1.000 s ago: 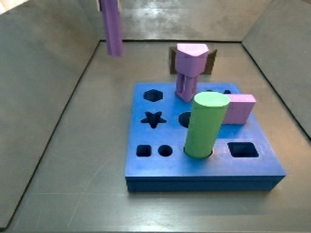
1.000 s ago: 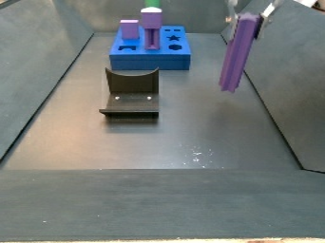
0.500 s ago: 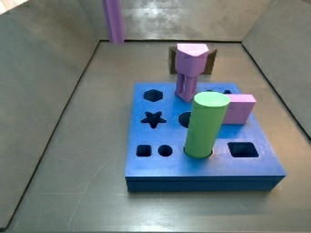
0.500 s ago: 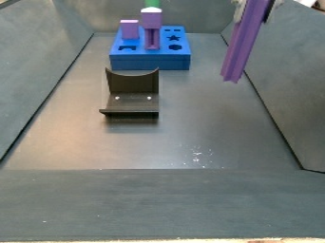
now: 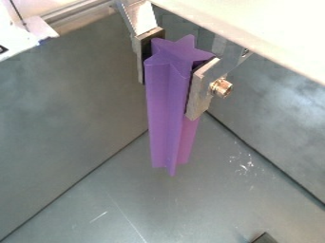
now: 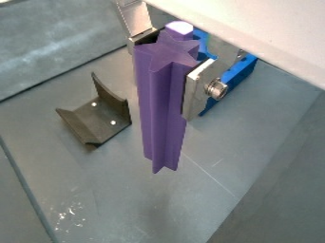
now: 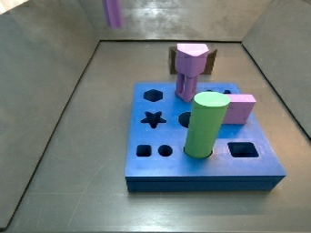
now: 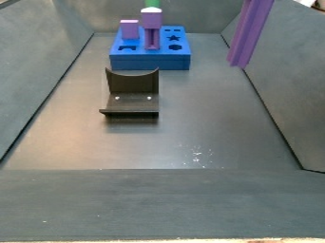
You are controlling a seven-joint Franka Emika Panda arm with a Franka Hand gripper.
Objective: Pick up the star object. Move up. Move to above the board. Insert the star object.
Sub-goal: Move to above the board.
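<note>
The star object (image 5: 172, 109) hangs upright in the air, its lower end clear of the grey floor in both wrist views. The gripper (image 5: 174, 59) is clamped on its upper part: a flat silver finger (image 6: 197, 87) presses against one ridged side and another plate sits against the opposite side. In a side view the purple post (image 8: 250, 30) shows at the upper right of the frame, cut off by the top edge, and in another side view only its lower tip (image 7: 112, 12) shows at the top left. The gripper itself is out of frame in both side views.

The board (image 7: 201, 164) lies flat in the lower middle of that picture, well apart from the held post. Its star-shaped hole (image 7: 153, 118) is empty.

As a judgement of progress: the pick-up looks done and the lift looks far along or finished, given how high the post sits. The travel to above the board and the insertion are left.

Counts, as far as they show: one star object, one board, one gripper. On the board stand one green cylinder (image 7: 205, 125), one pinkish-purple pentagonal-topped post (image 7: 190, 70) and one pink block (image 7: 239, 108). At least six open holes can be counted on the board's top, including the star one. One fixture (image 8: 131, 93) stands on the floor at the middle left of a side view, between the camera and the board.
</note>
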